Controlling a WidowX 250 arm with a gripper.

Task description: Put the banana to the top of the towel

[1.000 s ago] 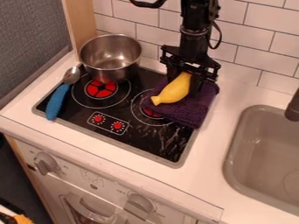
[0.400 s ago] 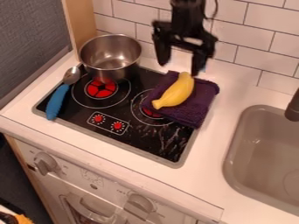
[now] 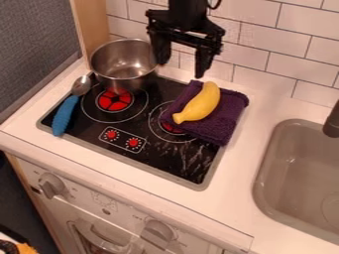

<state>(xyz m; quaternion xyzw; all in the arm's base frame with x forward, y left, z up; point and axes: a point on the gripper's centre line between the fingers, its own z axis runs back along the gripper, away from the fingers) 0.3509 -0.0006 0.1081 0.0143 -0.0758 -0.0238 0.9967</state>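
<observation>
The gripper [image 3: 180, 68] hangs above the back of the stove, up and to the left of the banana, with its two fingers spread wide and nothing between them. A yellow banana [image 3: 198, 105] lies on the left part of the folded purple towel [image 3: 228, 111], its narrow tip pointing to the lower left. Under the towel is the right rear part of the black stove top, and part of the right burner is covered.
A metal pot [image 3: 126, 67] stands at the stove's back left, close to the gripper's left finger. A blue-handled spoon [image 3: 65, 115] lies along the left edge. The grey sink [image 3: 265, 181] is at the right, and a tiled wall [image 3: 285, 54] rises behind.
The gripper has opened and let go of the banana, then risen and shifted to the left. The banana rests on the towel, nearly where it was held.
</observation>
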